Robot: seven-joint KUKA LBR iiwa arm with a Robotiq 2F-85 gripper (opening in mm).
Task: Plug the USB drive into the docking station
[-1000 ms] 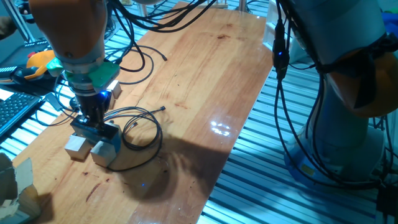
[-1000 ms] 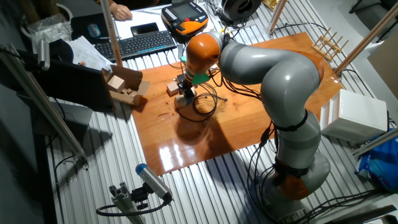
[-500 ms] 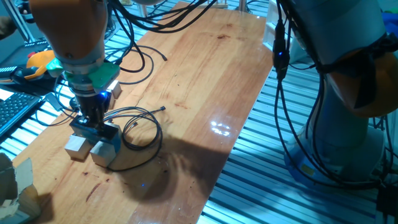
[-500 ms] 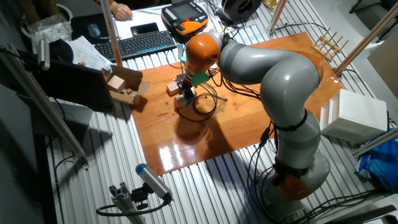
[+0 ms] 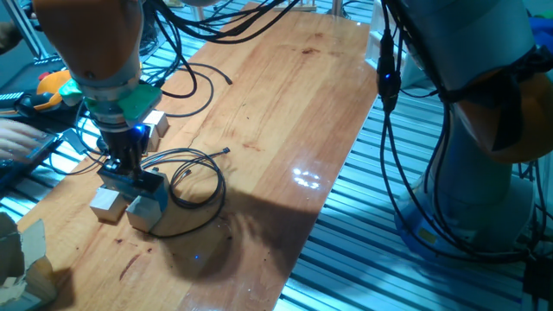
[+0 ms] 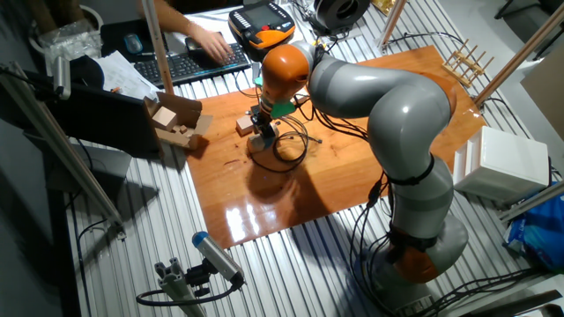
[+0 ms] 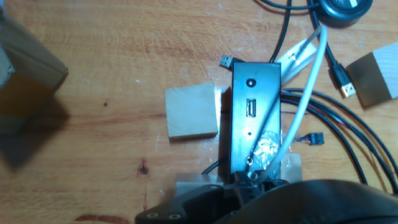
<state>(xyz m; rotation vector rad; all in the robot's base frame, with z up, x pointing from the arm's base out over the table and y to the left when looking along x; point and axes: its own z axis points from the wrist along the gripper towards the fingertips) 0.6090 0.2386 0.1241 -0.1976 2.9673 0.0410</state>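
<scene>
1 docking station [image 7: 255, 118], dark flat box, sits on the wood counter [image 5: 285, 112] near its keyboard-side edge, toward one corner. Hand view: 1 USB-type port on its top face mid-length, 1 round hole near the far end. 1 gripper [image 5: 127, 164] directly over the dock, low, at its near end. Jaws state: nearly closed, most likely on something. USB drive not identifiable.

Wooden cubes: at least 4 seen. Cube [image 7: 191, 111] touching the dock's side, 2nd cube [image 5: 147, 210] at the dock's near end, 3rd and 4th cubes apart, behind the gripper.

1 round black puck [image 7: 345, 9] beyond the dock's far end. Thin black cables [image 5: 200, 177] loop beside the dock. 1 human hand [image 6: 209, 43] on keyboard [image 6: 198, 62], off the counter.
</scene>
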